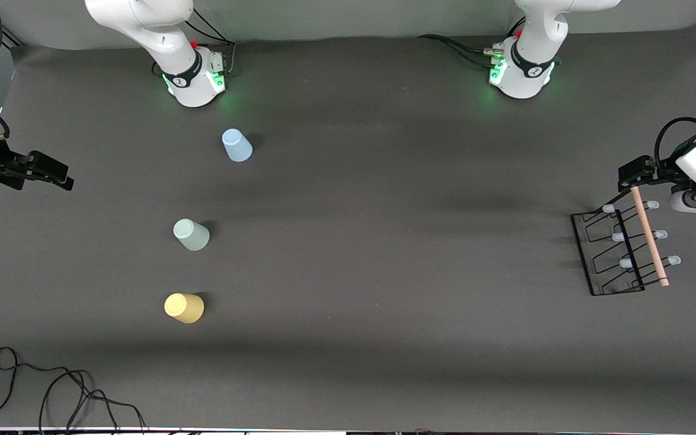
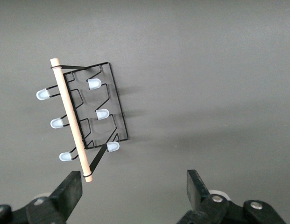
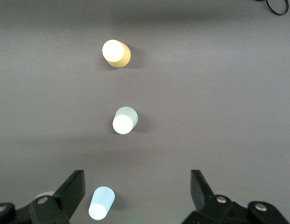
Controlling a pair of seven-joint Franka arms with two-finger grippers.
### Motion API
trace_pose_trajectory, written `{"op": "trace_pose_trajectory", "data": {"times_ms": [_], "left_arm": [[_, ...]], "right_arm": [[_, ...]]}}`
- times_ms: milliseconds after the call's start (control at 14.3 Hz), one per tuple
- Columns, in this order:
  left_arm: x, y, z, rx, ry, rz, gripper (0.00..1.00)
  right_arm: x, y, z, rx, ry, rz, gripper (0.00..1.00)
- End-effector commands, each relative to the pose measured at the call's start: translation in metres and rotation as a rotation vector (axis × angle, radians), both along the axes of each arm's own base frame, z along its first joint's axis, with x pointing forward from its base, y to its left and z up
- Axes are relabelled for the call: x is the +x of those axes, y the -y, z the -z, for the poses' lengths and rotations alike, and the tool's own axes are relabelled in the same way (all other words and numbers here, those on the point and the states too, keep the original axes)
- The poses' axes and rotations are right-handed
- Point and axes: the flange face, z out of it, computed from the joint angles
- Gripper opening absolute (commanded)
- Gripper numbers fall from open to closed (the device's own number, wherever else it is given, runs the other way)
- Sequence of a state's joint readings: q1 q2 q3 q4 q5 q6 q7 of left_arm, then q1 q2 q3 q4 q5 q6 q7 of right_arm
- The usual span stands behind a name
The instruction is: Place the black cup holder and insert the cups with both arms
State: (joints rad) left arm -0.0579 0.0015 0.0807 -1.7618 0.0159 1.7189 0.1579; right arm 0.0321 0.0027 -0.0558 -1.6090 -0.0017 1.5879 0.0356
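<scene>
The rack (image 1: 623, 251) is seen at the left arm's end of the table, not yet gripped. The left gripper (image 2: 130, 191) is held over its handle end, fingers spread. The blue cup (image 1: 237, 145), green cup (image 1: 191, 234) and yellow cup (image 1: 183, 307) are stood upside down toward the right arm's end, none inserted. The right gripper (image 3: 137, 191) is held spread and empty above them. Every step is judged left to do.

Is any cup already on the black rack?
No, the blue cup, green cup and yellow cup all stand on the table, apart from the rack.
</scene>
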Motion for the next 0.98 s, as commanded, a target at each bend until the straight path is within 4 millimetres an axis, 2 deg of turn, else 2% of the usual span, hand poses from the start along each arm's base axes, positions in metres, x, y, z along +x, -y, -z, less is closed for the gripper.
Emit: {"op": "trace_pose_trajectory", "data": {"times_ms": [0, 209, 418, 627, 906], "left_arm": [[-0.003, -0.012, -0.002, -0.011, -0.008, -0.004, 1.0], [-0.004, -0.044, 0.002, -0.017, -0.017, 0.014, 1.0], [-0.004, -0.083, 0.01, -0.018, -0.026, -0.042, 1.0], [0.006, -0.118, 0.024, -0.004, -0.046, -0.092, 1.0], [0.026, -0.142, 0.064, 0.004, -0.048, -0.125, 0.99]], "right_arm": [[-0.001, -0.001, -0.001, 0.008, -0.008, -0.018, 1.0], [0.0, -0.001, -0.001, 0.008, -0.008, -0.018, 1.0], [0.0, -0.001, 0.0, 0.008, -0.01, -0.018, 1.0], [0.0, -0.001, 0.0, 0.007, -0.011, -0.016, 1.0], [0.0, -0.002, 0.003, 0.007, -0.016, -0.018, 1.0]]}}
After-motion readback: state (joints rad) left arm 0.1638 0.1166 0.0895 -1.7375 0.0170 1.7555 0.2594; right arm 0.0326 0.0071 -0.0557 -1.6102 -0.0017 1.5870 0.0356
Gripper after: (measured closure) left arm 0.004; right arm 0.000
